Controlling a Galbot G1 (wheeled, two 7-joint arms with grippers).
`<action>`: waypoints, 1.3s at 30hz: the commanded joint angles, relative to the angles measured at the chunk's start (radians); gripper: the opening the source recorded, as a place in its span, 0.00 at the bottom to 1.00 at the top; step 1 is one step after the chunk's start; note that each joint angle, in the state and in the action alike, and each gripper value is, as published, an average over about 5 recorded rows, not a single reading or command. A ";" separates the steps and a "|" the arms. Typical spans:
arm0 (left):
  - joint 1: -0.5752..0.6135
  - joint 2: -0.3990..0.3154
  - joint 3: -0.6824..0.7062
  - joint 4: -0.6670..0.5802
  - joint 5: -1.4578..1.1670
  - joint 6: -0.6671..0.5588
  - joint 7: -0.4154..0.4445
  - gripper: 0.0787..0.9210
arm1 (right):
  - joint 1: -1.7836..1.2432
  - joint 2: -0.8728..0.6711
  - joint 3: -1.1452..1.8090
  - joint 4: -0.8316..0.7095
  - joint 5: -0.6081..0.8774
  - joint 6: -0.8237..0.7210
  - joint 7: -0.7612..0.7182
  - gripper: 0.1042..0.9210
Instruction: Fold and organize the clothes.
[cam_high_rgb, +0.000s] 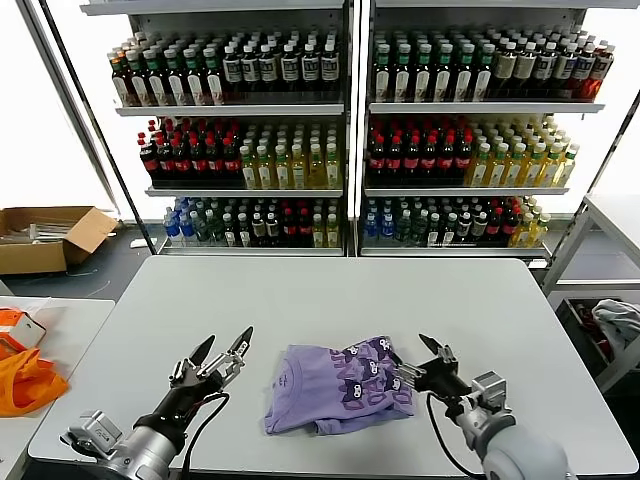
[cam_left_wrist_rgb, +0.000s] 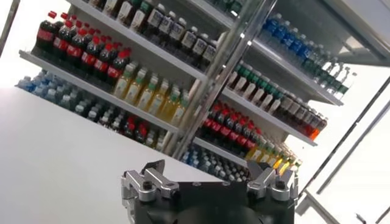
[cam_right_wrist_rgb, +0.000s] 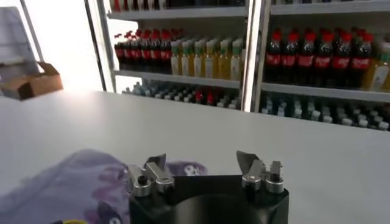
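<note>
Left end effector (cam_high_rgb: 222, 356) at 7 o'clock, fingers spread wide, empty. Right end effector (cam_high_rgb: 424, 362) at 5 o'clock, fingers apart, gripping nothing, at the lavender T-shirt's (cam_high_rgb: 325, 390) edge. Shirt folded on counter (cam_high_rgb: 330, 290), near-centre. Bottle shelves (cam_high_rgb: 350, 130) at 12 o'clock.

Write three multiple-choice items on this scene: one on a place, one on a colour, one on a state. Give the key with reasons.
1. Where does the T-shirt lie?
A. between the two tools, on the table
B. on the shelf
C. in the cardboard box

2. What colour is its print?
A. bright orange
B. dark purple
C. green

3. How does the right tool stand?
A. shut on the shirt
B. open beside the shirt's edge
C. out of view

Key: 1 A, it lies bunched between the left tool and the right one; 2 B, dark figures show on the lavender cloth; 3 B, both wrist views show spread fingers holding nothing.
</note>
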 joint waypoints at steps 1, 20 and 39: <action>0.014 -0.017 -0.004 0.007 0.008 -0.007 0.009 0.88 | 0.122 0.165 -0.218 -0.132 -0.028 0.087 0.072 0.84; 0.012 -0.025 -0.005 0.045 0.011 -0.022 0.025 0.88 | 0.060 0.124 -0.241 -0.072 -0.170 -0.064 0.206 0.88; 0.035 0.001 -0.139 0.113 0.318 -0.179 0.249 0.88 | -0.174 0.115 0.296 0.034 -0.130 0.369 -0.052 0.88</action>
